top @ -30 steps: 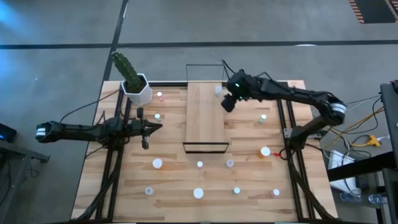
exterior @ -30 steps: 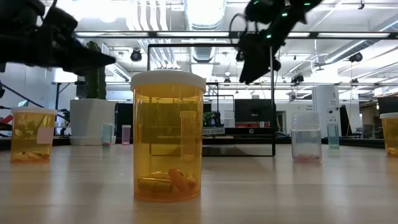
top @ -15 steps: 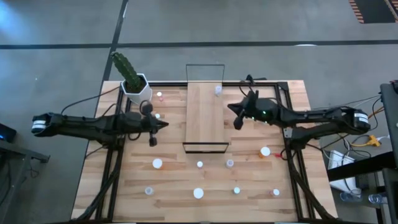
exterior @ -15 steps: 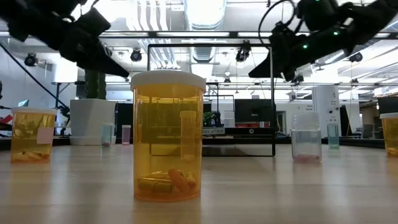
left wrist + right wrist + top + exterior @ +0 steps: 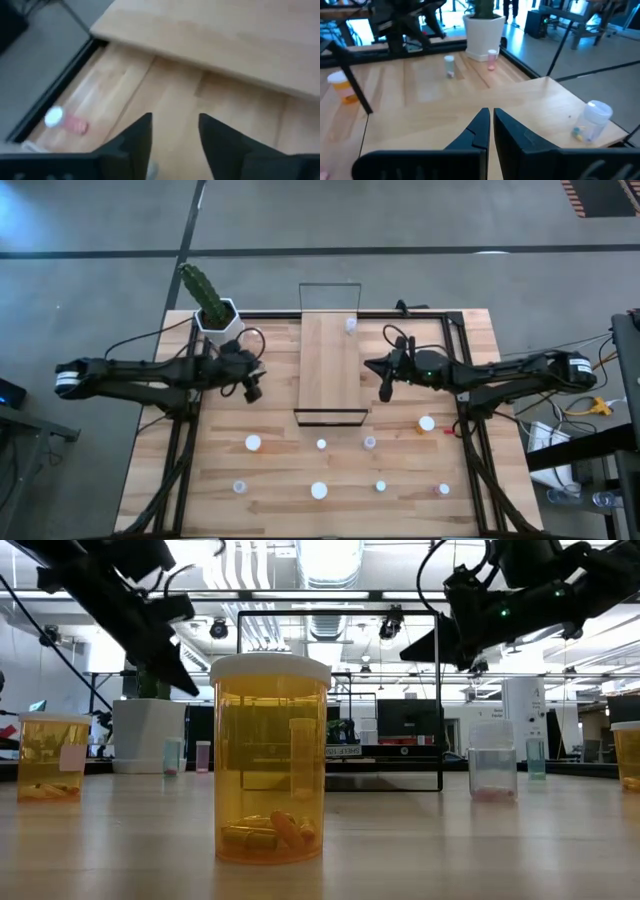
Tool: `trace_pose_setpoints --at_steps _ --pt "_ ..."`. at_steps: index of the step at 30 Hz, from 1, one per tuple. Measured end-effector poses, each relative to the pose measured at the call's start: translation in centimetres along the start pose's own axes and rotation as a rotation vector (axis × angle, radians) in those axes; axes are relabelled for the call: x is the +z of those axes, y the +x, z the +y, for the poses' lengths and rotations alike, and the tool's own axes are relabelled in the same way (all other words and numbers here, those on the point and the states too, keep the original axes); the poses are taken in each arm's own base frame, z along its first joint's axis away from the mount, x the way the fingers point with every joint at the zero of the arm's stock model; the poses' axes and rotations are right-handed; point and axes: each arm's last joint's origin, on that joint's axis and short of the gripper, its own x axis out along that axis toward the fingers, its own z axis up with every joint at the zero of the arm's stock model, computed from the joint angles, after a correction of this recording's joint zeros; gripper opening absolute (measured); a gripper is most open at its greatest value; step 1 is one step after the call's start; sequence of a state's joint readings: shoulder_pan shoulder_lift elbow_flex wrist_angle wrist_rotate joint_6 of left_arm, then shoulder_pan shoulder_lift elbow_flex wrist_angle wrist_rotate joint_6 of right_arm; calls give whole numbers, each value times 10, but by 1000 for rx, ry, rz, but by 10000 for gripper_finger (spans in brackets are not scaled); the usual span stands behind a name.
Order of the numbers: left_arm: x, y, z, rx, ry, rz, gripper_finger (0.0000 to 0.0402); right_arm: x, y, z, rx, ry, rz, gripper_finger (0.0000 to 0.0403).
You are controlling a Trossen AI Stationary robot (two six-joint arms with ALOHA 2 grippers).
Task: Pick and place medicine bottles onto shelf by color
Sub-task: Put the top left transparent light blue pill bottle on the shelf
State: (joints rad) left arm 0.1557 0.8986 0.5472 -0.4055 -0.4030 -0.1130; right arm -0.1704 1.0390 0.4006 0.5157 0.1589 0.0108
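Observation:
The shelf (image 5: pixel 330 370) is a long light-wood board in the middle of the table. One clear white-capped bottle (image 5: pixel 350 325) stands at its far end and also shows in the right wrist view (image 5: pixel 592 120). My right gripper (image 5: pixel 385 387) is shut and empty, above the table just right of the shelf. My left gripper (image 5: pixel 251 387) is open and empty, left of the shelf, tipped downward. A pink bottle (image 5: pixel 67 121) stands at the far left of the table, beyond its fingers. Several more bottles stand on the near half, among them an orange one (image 5: pixel 427 423).
A cactus in a white pot (image 5: pixel 215 315) stands at the far left corner. A pink bottle (image 5: pixel 492 57) and a greenish bottle (image 5: pixel 449 65) stand near it. A large orange bottle (image 5: pixel 270 760) stands close to the low camera. Black frame rails run along both table sides.
My right gripper has left the shelf's far end, where the clear bottle stays standing, and has gone toward the near edge and a little to the right. My left gripper has gone a little toward the shelf and tipped downward.

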Motion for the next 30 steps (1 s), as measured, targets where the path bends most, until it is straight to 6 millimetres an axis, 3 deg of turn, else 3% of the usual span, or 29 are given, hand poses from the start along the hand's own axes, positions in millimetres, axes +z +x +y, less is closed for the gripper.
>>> trace_pose_setpoints --at_steps 6,11,20,30 --pt "-3 14 10 129 -142 64 230 -3 4 3 11 -8 8 13" --pt "-9 20 14 227 -180 124 264 -6 6 4 11 -10 24 13" --pt "-31 32 11 253 -202 194 270 -8 7 4 11 -2 32 13" --pt "-40 37 11 276 -196 178 270 -6 7 4 11 0 13 13"
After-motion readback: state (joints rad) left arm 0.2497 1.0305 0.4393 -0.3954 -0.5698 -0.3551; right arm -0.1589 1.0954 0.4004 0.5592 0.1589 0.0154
